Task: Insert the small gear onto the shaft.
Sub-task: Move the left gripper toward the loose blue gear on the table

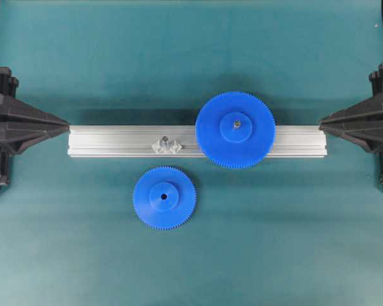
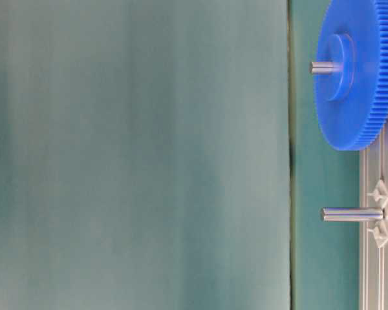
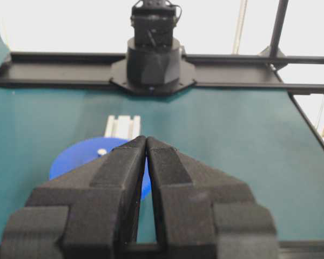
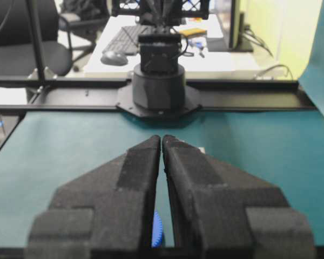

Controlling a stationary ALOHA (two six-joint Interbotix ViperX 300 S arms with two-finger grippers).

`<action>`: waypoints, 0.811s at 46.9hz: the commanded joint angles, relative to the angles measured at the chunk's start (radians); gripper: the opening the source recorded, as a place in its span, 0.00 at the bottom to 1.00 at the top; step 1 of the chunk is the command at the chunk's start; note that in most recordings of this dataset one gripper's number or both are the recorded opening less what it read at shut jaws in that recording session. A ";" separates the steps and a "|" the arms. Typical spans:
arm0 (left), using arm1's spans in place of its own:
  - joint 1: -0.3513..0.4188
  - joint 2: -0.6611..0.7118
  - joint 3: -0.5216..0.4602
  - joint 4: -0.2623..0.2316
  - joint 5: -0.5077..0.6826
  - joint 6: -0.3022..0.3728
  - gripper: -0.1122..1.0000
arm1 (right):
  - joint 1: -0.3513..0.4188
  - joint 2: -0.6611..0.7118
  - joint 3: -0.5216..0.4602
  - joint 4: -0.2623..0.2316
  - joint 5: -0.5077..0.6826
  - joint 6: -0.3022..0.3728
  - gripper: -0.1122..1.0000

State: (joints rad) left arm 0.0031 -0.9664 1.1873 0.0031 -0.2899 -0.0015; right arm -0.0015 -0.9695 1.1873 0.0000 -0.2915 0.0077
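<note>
Nothing is being handled yet; by my judgement the task is sitting at its very start. The small gear [image 1: 164, 197] is lying flat on the desk [image 1: 287, 242], hub up, just in front of the bar [image 1: 115, 141] and apart from it. The shaft [image 1: 166, 141] is standing bare on the bar, in line with the gear and just behind it. The big gear [image 1: 235, 129] is sitting on its own pin further right along the bar.

The left tool [image 1: 67, 124] and the right tool [image 1: 320, 122] are parking at opposite ends of the bar, each with its jaws pressed together and gripping nothing.

The next move is calling for one tool to spread its jaws, come down over the small gear's rim or hub, lift it level, and line its centre hole over the pin; the fit is looking close, so a tilted gear would likely be jamming.

The overhead view is giving the layout but flattening the shaft to a dot. The table-level view is showing the shaft's [image 2: 352, 214] full length, yet missing the small gear altogether. The left wrist view is catching only the big gear [image 3: 92, 156] past its shut fingers [image 3: 119, 172].
</note>
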 commanded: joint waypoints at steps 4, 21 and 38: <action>-0.003 0.035 -0.017 0.012 0.021 -0.026 0.16 | -0.002 0.009 -0.012 0.028 0.029 0.003 0.28; -0.005 0.044 -0.060 0.012 0.123 -0.035 0.10 | -0.002 0.005 -0.048 0.038 0.153 0.040 0.12; -0.044 0.176 -0.149 0.012 0.267 -0.038 0.10 | -0.011 0.080 -0.077 0.038 0.212 0.044 0.12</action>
State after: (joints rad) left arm -0.0307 -0.8237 1.0753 0.0138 -0.0245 -0.0353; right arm -0.0061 -0.9143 1.1443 0.0353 -0.0874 0.0399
